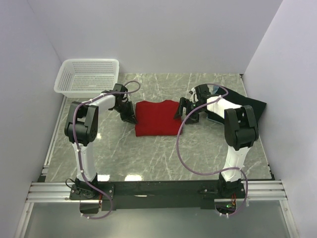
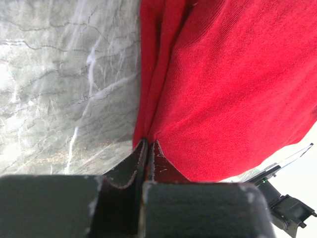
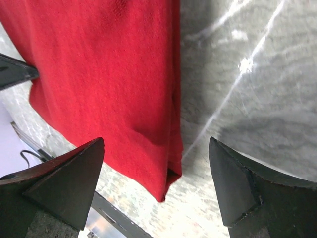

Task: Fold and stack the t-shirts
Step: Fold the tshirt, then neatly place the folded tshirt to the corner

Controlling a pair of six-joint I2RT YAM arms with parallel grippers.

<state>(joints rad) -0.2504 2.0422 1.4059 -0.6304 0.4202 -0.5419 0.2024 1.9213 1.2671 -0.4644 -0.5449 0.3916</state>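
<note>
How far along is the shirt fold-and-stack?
Done: the red t-shirt is folded in to a rough rectangle, with layers doubled along its left edge.
In hand: the left hand is shut on that edge. The right hand is open, straddling the right edge without gripping.
Left: finishing this fold, then putting the shirt on the stack behind the right arm. The stack so far is the black t-shirt on a blue one.

The red cloth t-shirt (image 1: 157, 118) lies mid-frame on the grey marbled desk (image 1: 148, 158); a white plastic mesh basket (image 1: 88, 77) sits upper left, a black cloth t-shirt (image 1: 255, 104) right.
</note>
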